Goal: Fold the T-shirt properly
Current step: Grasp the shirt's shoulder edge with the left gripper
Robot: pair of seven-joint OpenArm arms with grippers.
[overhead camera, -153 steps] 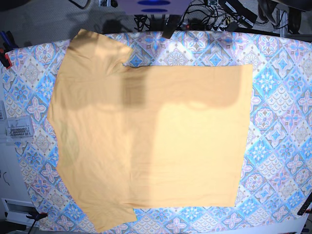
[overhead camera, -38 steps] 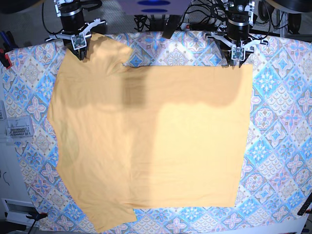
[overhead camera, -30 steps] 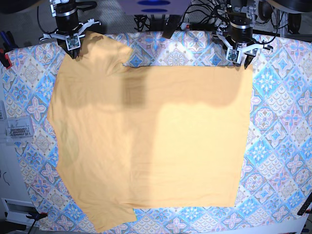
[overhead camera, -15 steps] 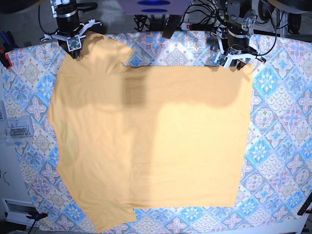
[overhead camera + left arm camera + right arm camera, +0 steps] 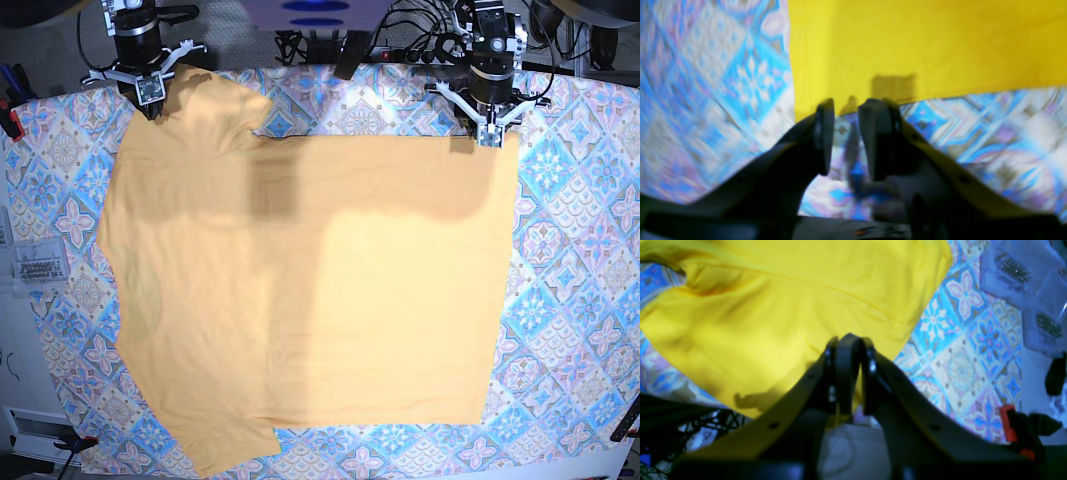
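Left gripper [image 5: 843,110] is sitting partly open, nothing between the pads; the hem corner of the T-shirt [image 5: 923,43] is lying just ahead of the tips, not yet pinched. Right gripper [image 5: 848,343] is showing jaws nearly together, and yellow fabric is appearing right at the tips, so it is probably pinching the sleeve edge, though the blurred view isn't settling it.

Beyond both grippers the T-shirt [image 5: 310,270] is spreading flat over the patterned cloth [image 5: 570,330], sleeves toward the right gripper's side. Fabric is looking thin, soft and light: it'll be draping and bunching, so corners and stitched hems are the spots to be grabbing.
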